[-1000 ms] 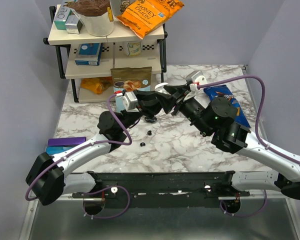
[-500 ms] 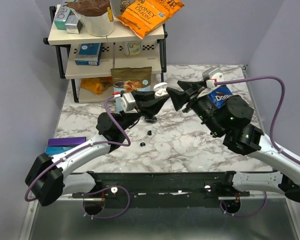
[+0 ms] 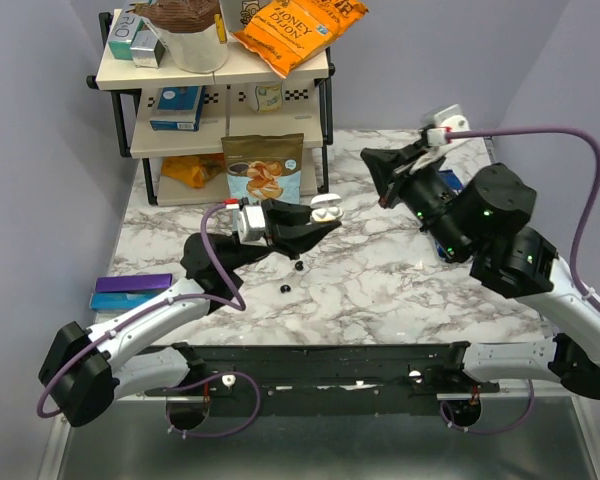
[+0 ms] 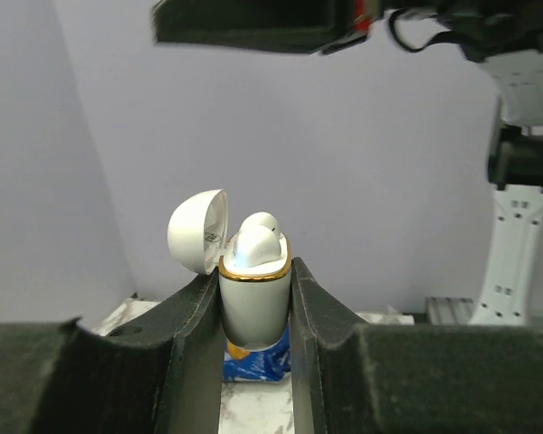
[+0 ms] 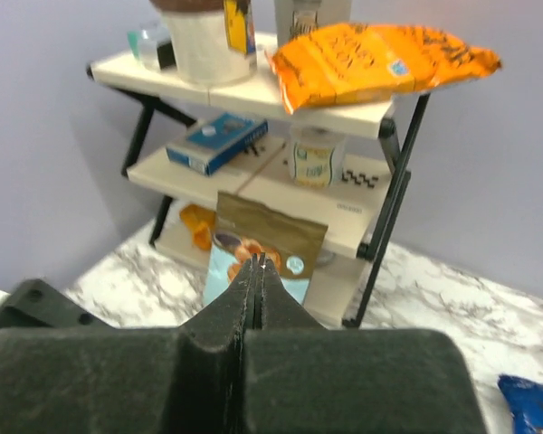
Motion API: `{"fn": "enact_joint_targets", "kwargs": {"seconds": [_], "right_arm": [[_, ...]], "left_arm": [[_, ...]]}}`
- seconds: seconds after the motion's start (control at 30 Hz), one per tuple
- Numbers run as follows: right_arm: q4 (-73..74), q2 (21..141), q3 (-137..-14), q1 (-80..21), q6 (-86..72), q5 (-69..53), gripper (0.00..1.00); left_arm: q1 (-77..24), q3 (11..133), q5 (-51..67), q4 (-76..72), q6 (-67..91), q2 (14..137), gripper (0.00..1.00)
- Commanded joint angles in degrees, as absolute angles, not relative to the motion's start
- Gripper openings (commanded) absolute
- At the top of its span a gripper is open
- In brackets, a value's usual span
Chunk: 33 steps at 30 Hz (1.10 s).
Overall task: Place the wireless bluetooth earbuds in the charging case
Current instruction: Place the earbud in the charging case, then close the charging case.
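**Soft, even light; slight blur close to the wrist lenses**

You have bright, diffuse light from above, casting only faint shadows on the marble table [image 3: 380, 290]. In your left wrist view the near fingers [image 4: 185, 348] look slightly soft, and the white case [image 4: 253, 303] is sharp, without glare.

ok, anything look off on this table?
Two tiny black earbuds lie loose on the marble table, near the open white charging case clamped in the left tool. The right tool is shut on nothing, raised off to the side. Orange chip bag overhangs the rack's top shelf.
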State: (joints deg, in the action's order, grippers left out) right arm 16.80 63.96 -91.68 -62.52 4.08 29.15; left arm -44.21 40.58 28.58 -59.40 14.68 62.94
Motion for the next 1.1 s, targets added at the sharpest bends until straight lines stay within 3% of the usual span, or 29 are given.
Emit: {"fn": "enact_joint_targets", "kwargs": {"seconds": [0.0,0.67,1.07], "right_arm": [[31.96,66.97,-95.7,-62.4,3.34,27.87,0.01],[42.01,70.05,-97.91,-62.4,0.35,9.32,0.01],[42.1,68.56,-95.37,-62.31,0.18,5.63,0.01]], "left_arm": [[-44.03,38.24,38.76,-57.31,14.86,58.72,0.0],[-44.03,37.62,37.09,-54.67,12.22,56.16,0.0],[-44.03,38.32,34.54,-54.32,11.43,57.22,0.0]]}}
